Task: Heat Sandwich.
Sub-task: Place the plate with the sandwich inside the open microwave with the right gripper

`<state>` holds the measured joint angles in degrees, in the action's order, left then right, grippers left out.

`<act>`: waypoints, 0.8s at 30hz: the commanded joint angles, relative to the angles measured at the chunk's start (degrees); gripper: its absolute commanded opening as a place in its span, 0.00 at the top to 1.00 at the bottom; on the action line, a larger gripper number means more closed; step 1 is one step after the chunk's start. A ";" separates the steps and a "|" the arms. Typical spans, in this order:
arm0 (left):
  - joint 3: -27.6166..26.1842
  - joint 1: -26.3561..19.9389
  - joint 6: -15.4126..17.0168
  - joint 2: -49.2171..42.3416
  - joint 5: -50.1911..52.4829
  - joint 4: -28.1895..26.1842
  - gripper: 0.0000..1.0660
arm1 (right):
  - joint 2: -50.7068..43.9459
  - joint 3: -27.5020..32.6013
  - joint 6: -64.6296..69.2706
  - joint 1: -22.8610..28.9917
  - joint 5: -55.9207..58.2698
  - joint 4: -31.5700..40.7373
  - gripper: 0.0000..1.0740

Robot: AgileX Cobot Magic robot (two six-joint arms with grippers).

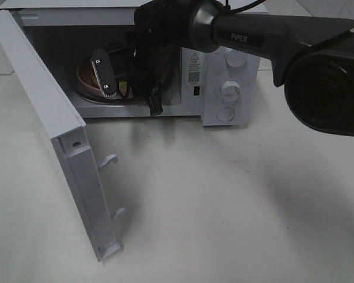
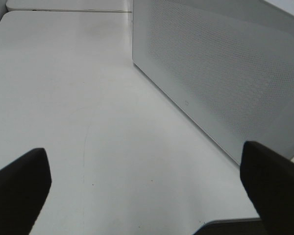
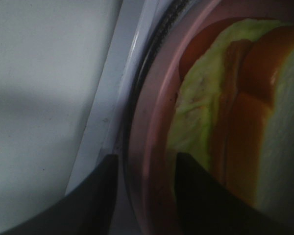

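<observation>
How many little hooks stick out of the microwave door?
2. Both stick out of the open door's edge: the top hook about midway down, the bottom hook nearer the lower end. None seems hidden.

The right tool (image 3: 144, 171) reaches inside the microwave (image 1: 224, 65), with the rim of the plate (image 3: 152, 122) between its fingers (image 3: 95, 196) and the sandwich (image 3: 225, 122) on the plate beyond the inner finger. The left tool (image 2: 144, 169) hangs over the tabletop (image 2: 88, 98), with the open door (image 2: 225, 73) ahead to one side.
</observation>
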<state>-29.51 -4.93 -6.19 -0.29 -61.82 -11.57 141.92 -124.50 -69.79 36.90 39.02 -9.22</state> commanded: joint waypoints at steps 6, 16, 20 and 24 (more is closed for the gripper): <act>0.06 0.29 0.06 -0.97 0.23 -0.06 0.08 | -0.63 -0.40 0.40 0.40 3.84 -0.57 0.42; 0.06 0.29 0.06 -0.97 0.23 -0.06 0.08 | -5.90 9.68 0.40 0.57 -1.49 2.06 0.27; 0.06 0.29 0.06 -0.97 0.23 -0.06 0.08 | -9.22 14.90 0.40 0.57 -4.18 1.95 0.26; 0.06 0.29 0.06 -0.97 0.23 -0.06 0.08 | -12.32 19.82 0.46 0.57 -7.22 1.78 0.27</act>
<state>-29.51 -4.93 -6.19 -0.29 -61.82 -11.57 132.18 -107.60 -69.39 37.41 33.98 -7.22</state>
